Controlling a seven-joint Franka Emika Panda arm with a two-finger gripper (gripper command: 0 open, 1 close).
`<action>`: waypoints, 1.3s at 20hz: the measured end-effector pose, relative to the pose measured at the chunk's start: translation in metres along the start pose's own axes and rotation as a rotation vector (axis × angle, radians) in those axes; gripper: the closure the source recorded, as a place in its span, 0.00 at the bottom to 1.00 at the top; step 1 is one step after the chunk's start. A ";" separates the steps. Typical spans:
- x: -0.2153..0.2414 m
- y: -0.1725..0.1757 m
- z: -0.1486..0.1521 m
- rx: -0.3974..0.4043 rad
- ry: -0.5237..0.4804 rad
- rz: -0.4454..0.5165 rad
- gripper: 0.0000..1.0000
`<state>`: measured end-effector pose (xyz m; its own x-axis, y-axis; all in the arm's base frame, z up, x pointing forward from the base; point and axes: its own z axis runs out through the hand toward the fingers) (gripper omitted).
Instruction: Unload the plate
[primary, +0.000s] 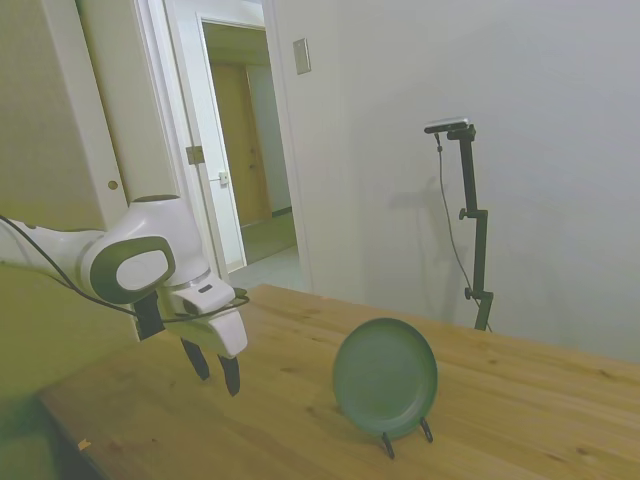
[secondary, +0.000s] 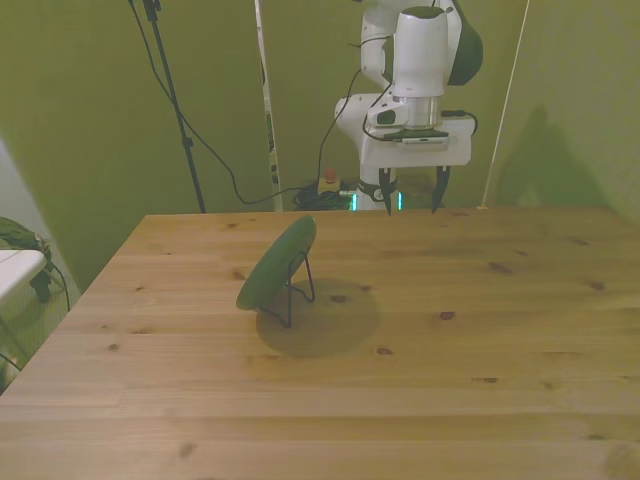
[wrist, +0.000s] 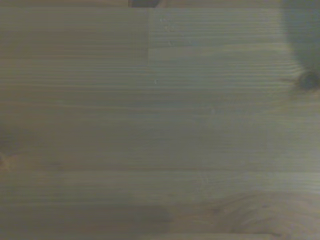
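- Pale walls and an open doorway (primary: 245, 150) stand behind your wooden bench (primary: 520, 400) in the side view.
- At that view's left you have the white arm (primary: 130, 262), with the hand (primary: 214, 367) hanging above the bench, fingers pointing down and touching nothing.
- You can see the hand's state best from the front: its two dark fingers (secondary: 388, 197) stand wide apart, with nothing between them.
- Moving right in the side view, you come to the plate (primary: 385, 376), well apart from the hand. It stands on edge, leaning back in the thin black wire stand (primary: 388, 446), whose feet rest on the bench.
- From the front, your plate (secondary: 277, 263) sits toward the front view's left, tilted, with its shadow on the wood beside it.
- Your wrist view shows only blurred wood grain and a dark knot (wrist: 306, 80).
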<state>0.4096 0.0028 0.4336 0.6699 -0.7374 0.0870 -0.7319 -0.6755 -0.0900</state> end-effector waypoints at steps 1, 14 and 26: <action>0.000 0.000 0.000 0.001 -0.002 0.000 0.00; 0.127 0.005 -0.101 0.076 0.045 0.162 0.00; 0.210 0.032 -0.115 -0.052 0.133 0.233 0.00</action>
<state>0.5127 -0.1729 0.5632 0.4628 -0.8635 0.2003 -0.8720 -0.4841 -0.0721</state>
